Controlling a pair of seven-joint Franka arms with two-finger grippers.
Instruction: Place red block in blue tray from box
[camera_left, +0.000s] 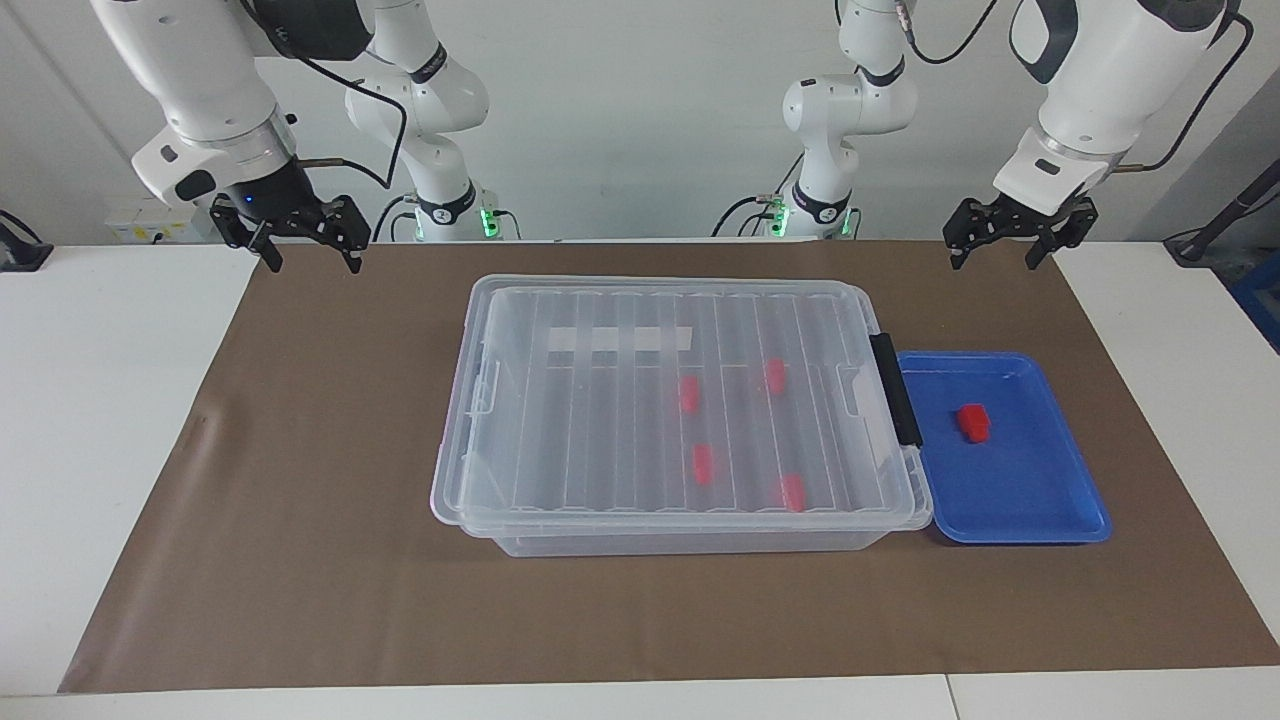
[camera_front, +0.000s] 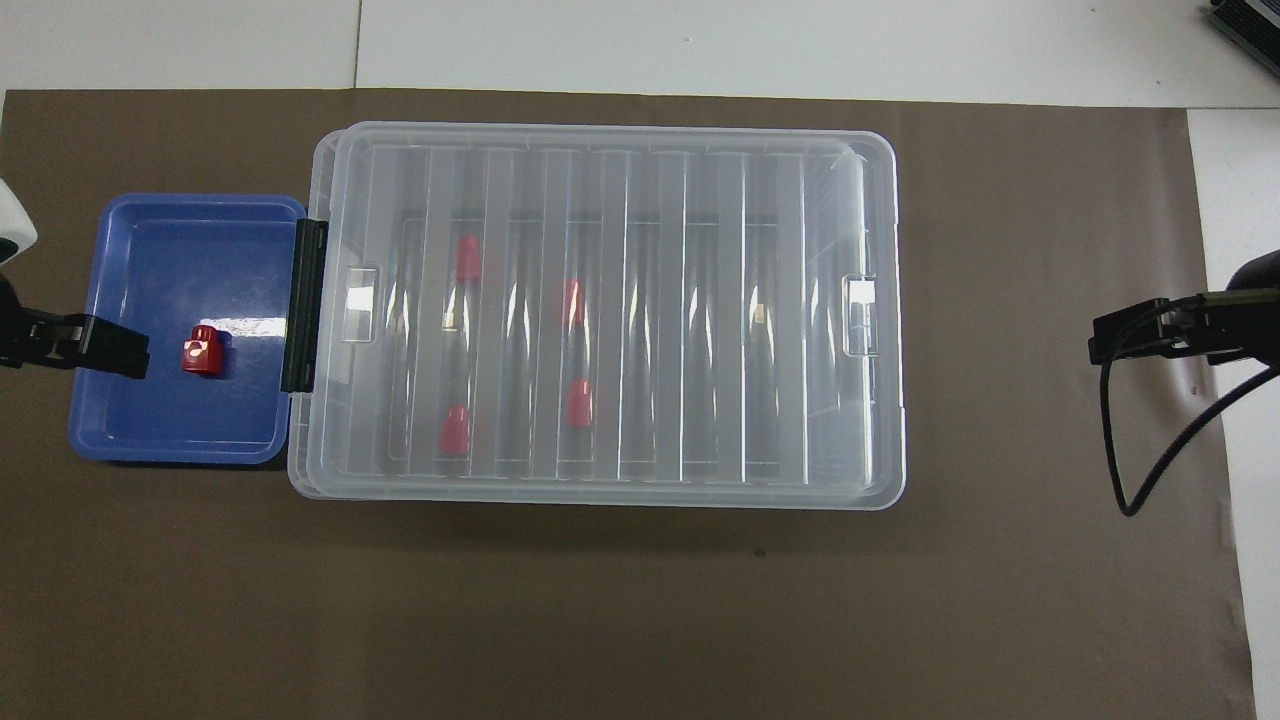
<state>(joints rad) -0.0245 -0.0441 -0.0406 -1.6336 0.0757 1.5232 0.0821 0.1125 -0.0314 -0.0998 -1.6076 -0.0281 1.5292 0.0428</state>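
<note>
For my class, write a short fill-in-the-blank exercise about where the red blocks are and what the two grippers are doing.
1. One red block lies in the ___ tray.
2. Under the clear lid of the box, ___ red blocks show.
3. The left gripper and the right gripper both hang open and hold ___.
4. The box's black clip handle is at the end beside the ___.

Missing words: blue; four; nothing; tray

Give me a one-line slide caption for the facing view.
One red block lies in the blue tray beside the lidded box.
</note>
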